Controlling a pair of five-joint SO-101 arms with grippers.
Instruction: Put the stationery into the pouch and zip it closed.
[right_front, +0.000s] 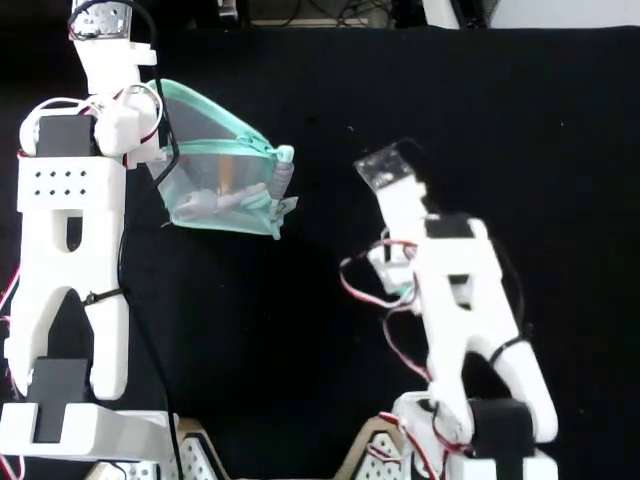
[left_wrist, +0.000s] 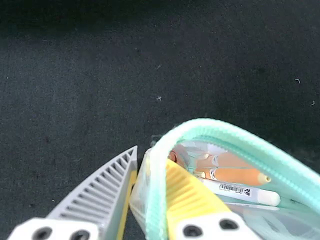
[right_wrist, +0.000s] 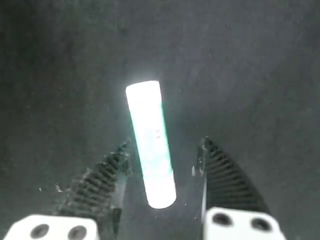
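Note:
A clear pouch (right_front: 225, 180) with a mint zipper rim (left_wrist: 235, 135) hangs open above the black table at the back left. My left gripper (left_wrist: 150, 160) is shut on its wall, with the yellow finger (left_wrist: 185, 197) inside and the grey finger (left_wrist: 107, 187) outside; in the high view it (right_front: 145, 140) is at the pouch's left edge. Inside lie an orange pen (left_wrist: 235, 175) and a white pen (left_wrist: 245, 192). A white and green tube (right_wrist: 147, 130) lies on the table between the fingers of my open right gripper (right_wrist: 164, 145), without touching them. The right arm (right_front: 450, 290) stands right of centre.
The black table cloth (right_front: 560, 150) stretches bare to the right and behind the pouch. Both arm bases (right_front: 70, 420) stand at the front edge. Loose red and white wires (right_front: 365, 285) hang beside the right arm.

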